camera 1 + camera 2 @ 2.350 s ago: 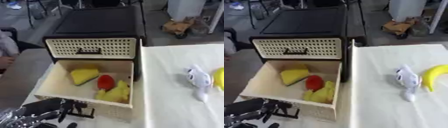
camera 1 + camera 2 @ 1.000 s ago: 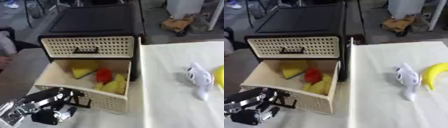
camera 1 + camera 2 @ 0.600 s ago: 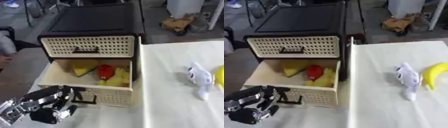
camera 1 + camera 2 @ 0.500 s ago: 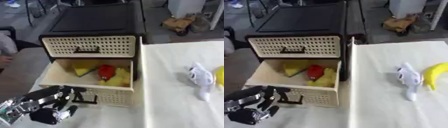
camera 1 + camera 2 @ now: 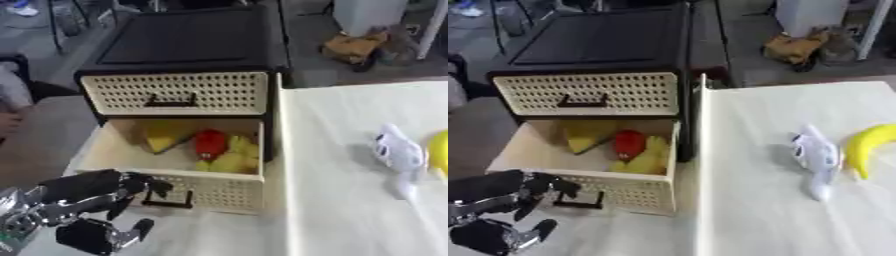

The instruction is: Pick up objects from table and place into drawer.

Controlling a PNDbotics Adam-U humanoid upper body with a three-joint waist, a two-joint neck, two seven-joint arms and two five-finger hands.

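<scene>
Cabinet (image 5: pixel 184 42) at far left of table (image 5: pixel 754 210), lower drawer (image 5: pixel 166 187) pulled out with three items (image 5: pixel 210 147) inside. Left hand (image 5: pixel 92 210) in front of the drawer at its handle (image 5: pixel 166 202). Toy (image 5: pixel 815 155) lies right on the table, banana (image 5: pixel 866 146) just right of it.

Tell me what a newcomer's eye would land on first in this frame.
Probably the open lower drawer of the black cabinet, with yellow toys and a red one inside. The robot's left hand sits at its front by the handle, lower left. On the white table to the right lie a white toy and a banana.
</scene>
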